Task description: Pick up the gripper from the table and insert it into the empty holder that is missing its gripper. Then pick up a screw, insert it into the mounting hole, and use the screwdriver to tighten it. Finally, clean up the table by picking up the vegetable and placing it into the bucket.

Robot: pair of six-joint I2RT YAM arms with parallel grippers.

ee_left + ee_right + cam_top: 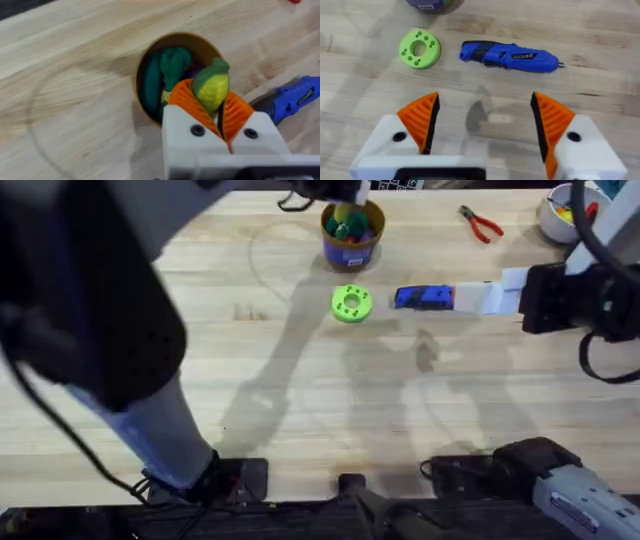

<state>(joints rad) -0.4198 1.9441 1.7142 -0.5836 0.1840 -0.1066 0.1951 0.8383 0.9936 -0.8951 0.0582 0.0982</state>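
Note:
My left gripper [212, 100] is shut on the vegetable [212, 88], a yellow toy with a green end, pinched between the orange pads. It hangs just above the near rim of the bucket [200, 44], which holds green toys. In the overhead view the bucket [352, 242] stands at the far middle of the table [300, 400]. The blue screwdriver [424, 297] lies to the bucket's right, and my right gripper [472, 297] stands open beside its right end, apart from it. In the right wrist view the screwdriver [510, 56] lies beyond the open orange pads [422, 119]. The loose gripper, holder and screw are out of view.
A green holed disc [351, 303] lies between the bucket and the screwdriver. Red-handled pliers [482, 224] lie at the far right, with a white bowl [552, 216] at the far right corner. The left arm looms large and dark over the table's left side.

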